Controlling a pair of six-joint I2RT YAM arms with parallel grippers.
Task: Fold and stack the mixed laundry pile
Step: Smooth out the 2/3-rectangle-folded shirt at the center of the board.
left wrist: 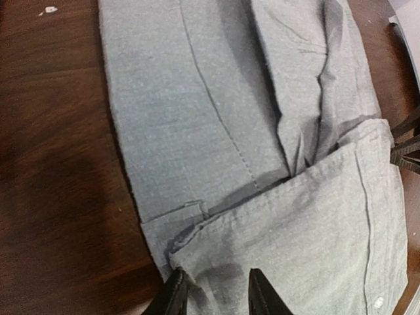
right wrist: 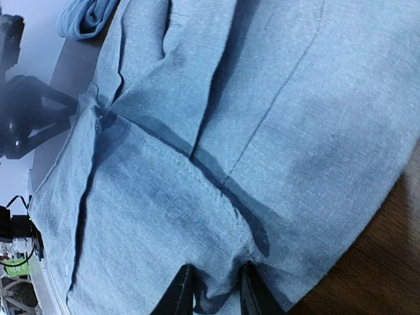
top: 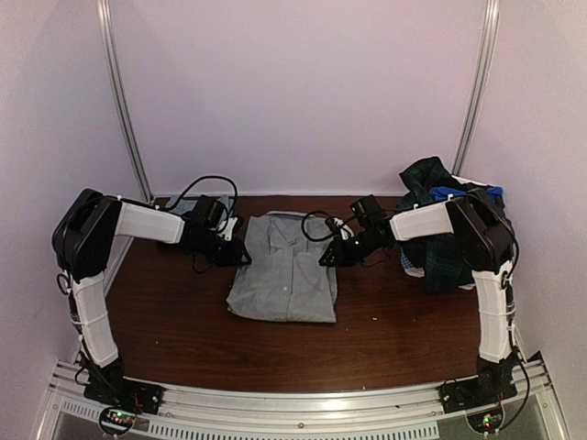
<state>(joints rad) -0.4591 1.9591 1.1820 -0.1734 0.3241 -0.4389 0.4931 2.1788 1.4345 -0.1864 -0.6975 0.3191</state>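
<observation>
A dark brown wood-grain table [top: 174, 321] is filling the floor of a booth, with pale, plain walls [top: 293, 92] closing it in on three sides and a thin metal rail [top: 124, 101] running up each rear corner. A ribbed metal strip along the near edge is carrying both arm bases.

At the far left rear, a soft blue-grey piece of cloth [right wrist: 82, 16] is lying near the wall. The left gripper [left wrist: 216, 292] is reaching in from the left and is sitting at the left edge of the grey shirt [top: 284, 270]. Its dark fingers [left wrist: 174, 298] are standing only a narrow gap apart, with the folded edge of the shirt running between them, but it is not yet clamped on the fabric.

The shirt is lying flat in the middle of the table, folded to a rough rectangle with its collar toward the back wall. Its weave is looking fine and matte, with stitched seams, overlapping layers and a small pale button [left wrist: 379, 302].

The right gripper [right wrist: 213, 292] is meeting the shirt's right edge, fingers nearly together and the cloth puckering between them.

The mixed laundry pile [top: 431, 179] is sitting at the right rear corner, partly behind the right arm, well apart from the shirt: a rumpled heap of dark green-navy plaid with a bright blue piece [top: 449, 193] showing near its top.
</observation>
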